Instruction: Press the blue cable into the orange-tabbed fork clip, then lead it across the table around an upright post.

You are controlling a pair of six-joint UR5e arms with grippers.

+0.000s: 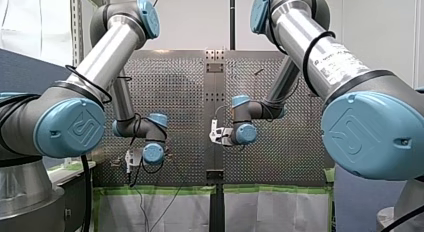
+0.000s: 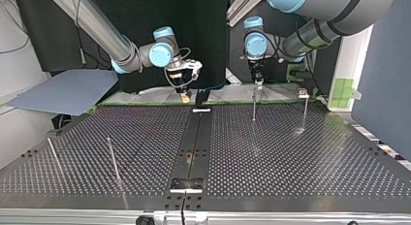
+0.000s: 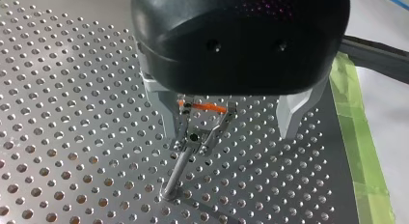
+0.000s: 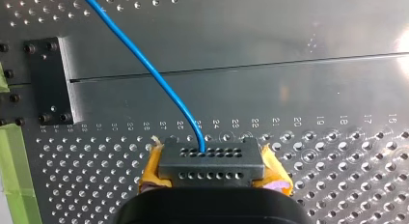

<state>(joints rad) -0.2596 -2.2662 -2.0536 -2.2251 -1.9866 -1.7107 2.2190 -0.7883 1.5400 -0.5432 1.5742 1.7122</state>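
The orange-tabbed fork clip (image 3: 200,119) sits on top of a thin upright post (image 3: 177,171). My left gripper (image 3: 229,132) hangs over it, open, with one metal finger (image 3: 163,110) on each side and neither touching it. In the top view this post (image 2: 254,107) stands under my left gripper (image 2: 255,83) near the far edge. My right gripper (image 4: 213,176) has its yellow pads (image 4: 150,175) shut on a dark connector block (image 4: 212,159). The blue cable (image 4: 159,84) runs out of that block over the plate. My right gripper (image 2: 184,95) hovers near the black centre strip (image 2: 194,147).
A second post (image 2: 305,111) with a small clip on top stands beside the first. Two more bare posts (image 2: 114,159) rise at the top view's left. Green tape (image 3: 359,137) lines the table edge. A grey-blue sheet (image 2: 68,91) lies beyond the far left corner.
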